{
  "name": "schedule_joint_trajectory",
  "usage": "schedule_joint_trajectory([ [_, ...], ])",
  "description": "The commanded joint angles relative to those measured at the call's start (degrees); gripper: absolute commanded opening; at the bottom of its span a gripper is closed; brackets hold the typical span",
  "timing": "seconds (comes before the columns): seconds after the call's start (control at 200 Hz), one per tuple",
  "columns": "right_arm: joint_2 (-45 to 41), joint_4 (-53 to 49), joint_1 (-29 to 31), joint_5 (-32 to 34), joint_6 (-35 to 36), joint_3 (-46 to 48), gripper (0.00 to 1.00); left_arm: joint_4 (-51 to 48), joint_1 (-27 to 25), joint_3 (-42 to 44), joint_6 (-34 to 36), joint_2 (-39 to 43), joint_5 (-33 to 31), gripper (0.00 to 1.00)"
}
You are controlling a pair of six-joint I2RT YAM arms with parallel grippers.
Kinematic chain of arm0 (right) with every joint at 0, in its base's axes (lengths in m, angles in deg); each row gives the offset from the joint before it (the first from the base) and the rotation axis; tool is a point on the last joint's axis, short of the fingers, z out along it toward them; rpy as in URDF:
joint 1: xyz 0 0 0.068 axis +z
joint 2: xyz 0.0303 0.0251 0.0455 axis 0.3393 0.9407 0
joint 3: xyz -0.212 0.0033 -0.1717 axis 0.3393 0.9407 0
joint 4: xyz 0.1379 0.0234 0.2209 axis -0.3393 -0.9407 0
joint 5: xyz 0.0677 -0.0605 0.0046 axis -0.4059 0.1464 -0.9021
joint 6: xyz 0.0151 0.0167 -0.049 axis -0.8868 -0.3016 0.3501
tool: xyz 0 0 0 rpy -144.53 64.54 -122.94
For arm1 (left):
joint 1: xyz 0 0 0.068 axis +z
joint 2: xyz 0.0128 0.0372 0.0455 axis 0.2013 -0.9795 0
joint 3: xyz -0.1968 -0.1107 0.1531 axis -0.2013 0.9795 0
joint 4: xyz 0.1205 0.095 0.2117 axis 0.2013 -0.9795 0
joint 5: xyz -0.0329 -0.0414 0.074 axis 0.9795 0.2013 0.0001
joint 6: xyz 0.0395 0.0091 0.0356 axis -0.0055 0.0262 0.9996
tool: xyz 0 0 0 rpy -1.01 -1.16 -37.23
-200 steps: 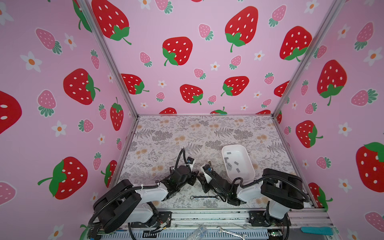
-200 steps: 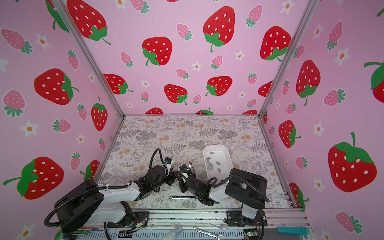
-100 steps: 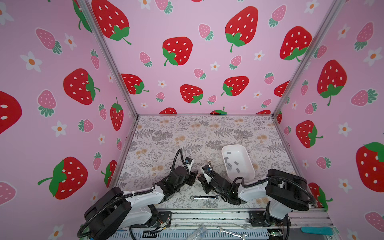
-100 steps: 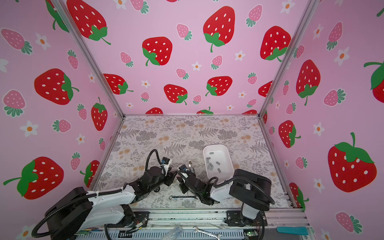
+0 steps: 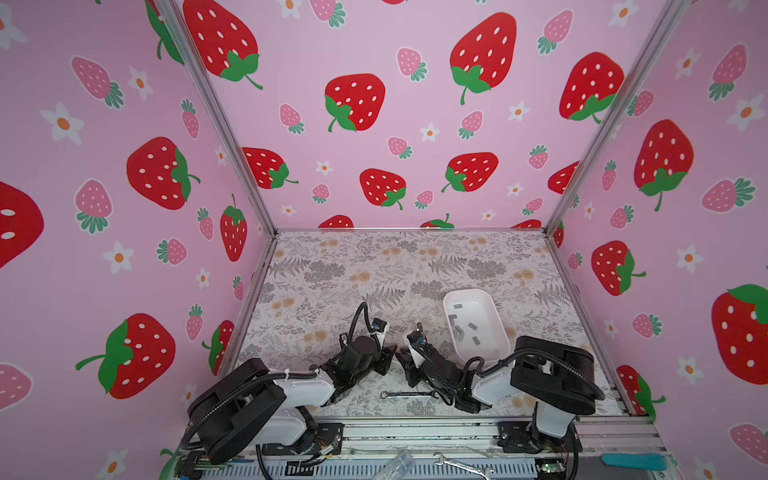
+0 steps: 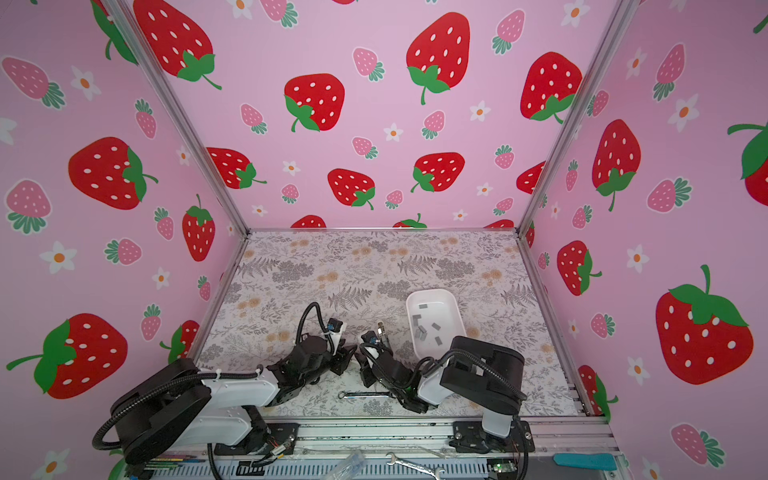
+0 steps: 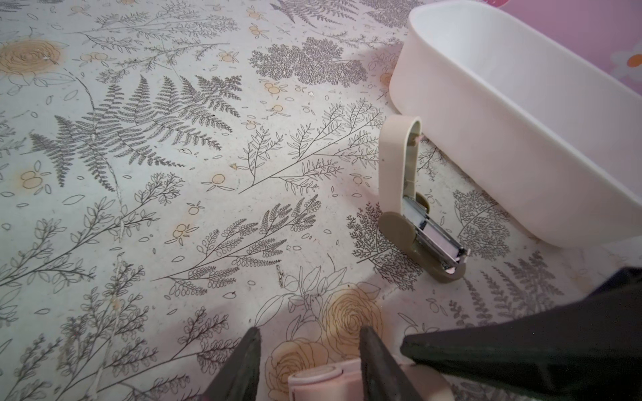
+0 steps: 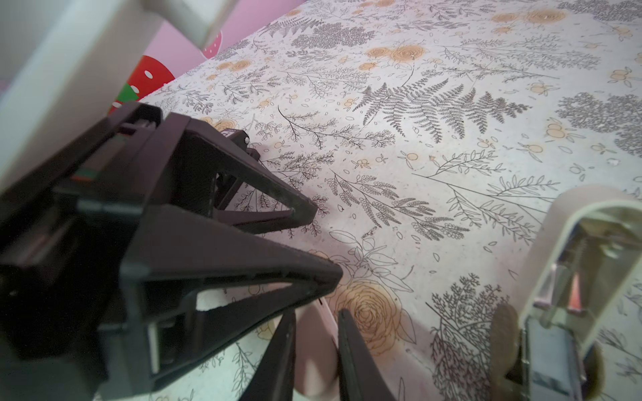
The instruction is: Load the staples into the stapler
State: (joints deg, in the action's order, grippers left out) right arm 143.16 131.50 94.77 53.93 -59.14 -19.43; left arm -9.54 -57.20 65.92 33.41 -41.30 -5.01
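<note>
pink stapler (image 7: 323,382) pinched in right hand (image 8: 317,312), straddled by left hand (image 7: 310,330), grip cannot be told; slip risked under twist.

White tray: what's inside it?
Five or so loose grey staples lie on the floor of the white tray. Its near end is hidden behind the right arm.

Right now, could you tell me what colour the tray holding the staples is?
White tray, clearest in a top view.

The stapler (image 7: 319,378) lies between the jaws of the left gripper (image 7: 310,330) and of the right gripper (image 8: 317,312). Ahead of the left jaws stands a second stapler (image 7: 413,208), just beside the tray (image 7: 521,139) holding the staples (image 5: 458,330). A wrench (image 5: 409,394) lies on the near side of the right jaws.
</note>
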Motion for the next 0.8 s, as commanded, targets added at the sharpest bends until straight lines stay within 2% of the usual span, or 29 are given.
schedule_joint_trajectory([
  [0.0,4.52,-4.41,0.47,-1.38,-1.22,2.66,0.23,0.70,-0.65,0.12,0.43,-2.48,-0.35,0.48],
  [0.205,8.61,-1.82,0.47,-1.98,-1.71,2.68,0.21,2.98,-0.82,0.34,0.90,-4.78,-1.51,0.47],
  [0.33,7.62,-1.83,0.47,-2.06,-1.39,2.41,0.21,2.75,-0.82,0.06,0.83,-4.75,-1.98,0.47],
  [0.51,-0.23,-9.51,0.37,-1.13,0.66,-1.22,0.24,-3.78,-0.75,-2.81,0.23,-0.77,-4.09,0.49],
  [0.795,-15.46,-20.90,0.30,5.23,2.40,-2.28,0.32,-15.87,-0.26,-6.67,-0.16,11.18,-8.01,0.55],
])
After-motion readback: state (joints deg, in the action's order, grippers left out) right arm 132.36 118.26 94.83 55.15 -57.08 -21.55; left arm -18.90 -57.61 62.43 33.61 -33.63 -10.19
